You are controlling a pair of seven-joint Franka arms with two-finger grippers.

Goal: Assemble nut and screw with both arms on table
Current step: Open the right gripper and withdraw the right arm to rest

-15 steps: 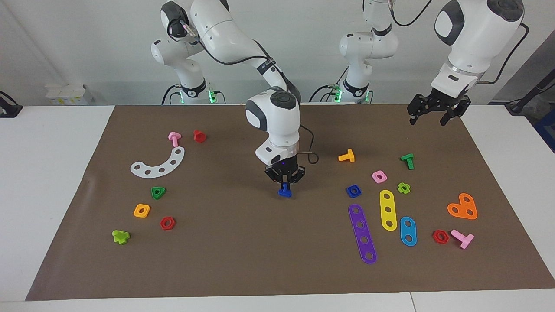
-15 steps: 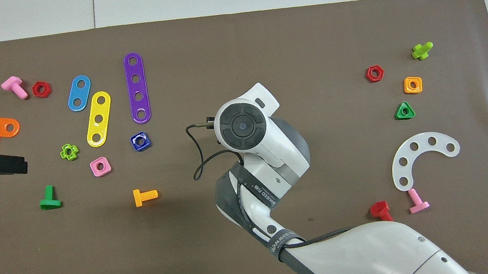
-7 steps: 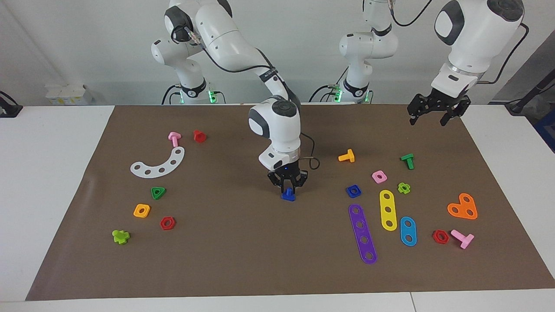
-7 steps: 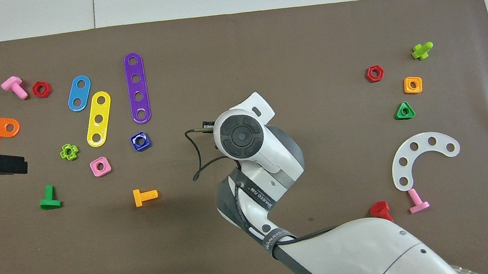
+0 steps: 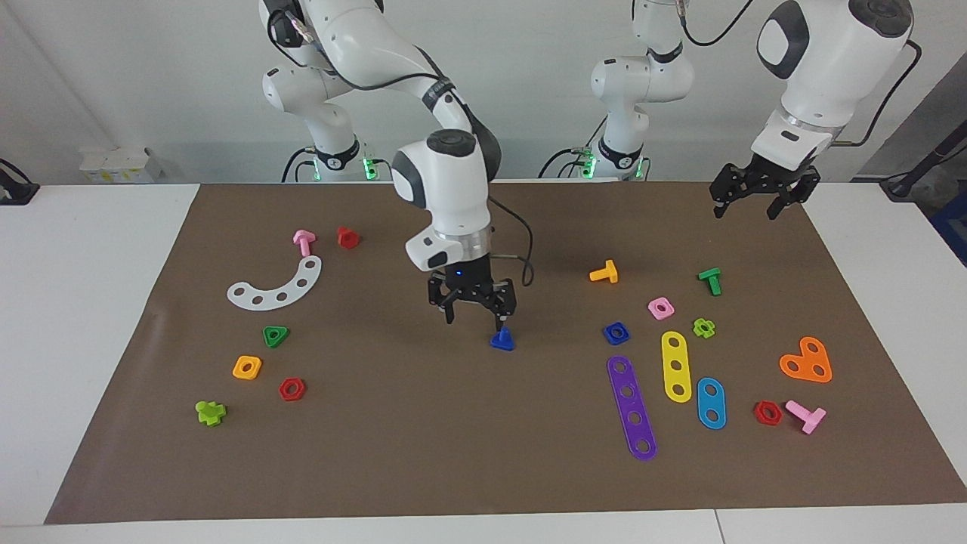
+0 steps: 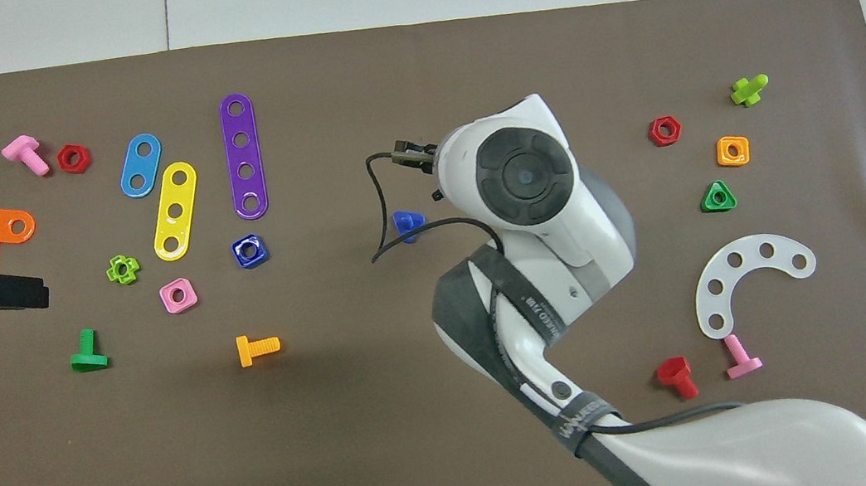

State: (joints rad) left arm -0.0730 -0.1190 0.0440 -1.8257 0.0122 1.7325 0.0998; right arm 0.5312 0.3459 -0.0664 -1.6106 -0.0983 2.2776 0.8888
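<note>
Released since a second ago: right gripper [image 5: 474, 311] raised, fingers apart, beside dark-blue screw [image 5: 502, 340] standing head-down on brown sheet [image 5: 423, 446]. Left gripper [image 5: 763, 198] waiting, spread wide, over table corner

My feeds bright, evenly lit from above. Soft shadows under parts on brown sheet [image 5: 423, 453]; diffuse dark patch below right arm [image 6: 536, 263] in overhead view. Mild glare on white counter [image 5: 75, 302]. Both views sharp, no blur.

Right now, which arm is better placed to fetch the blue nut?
Left. The nut lies toward its end of the table, and the left gripper hangs open there. The right gripper is open beside the screw.
</note>
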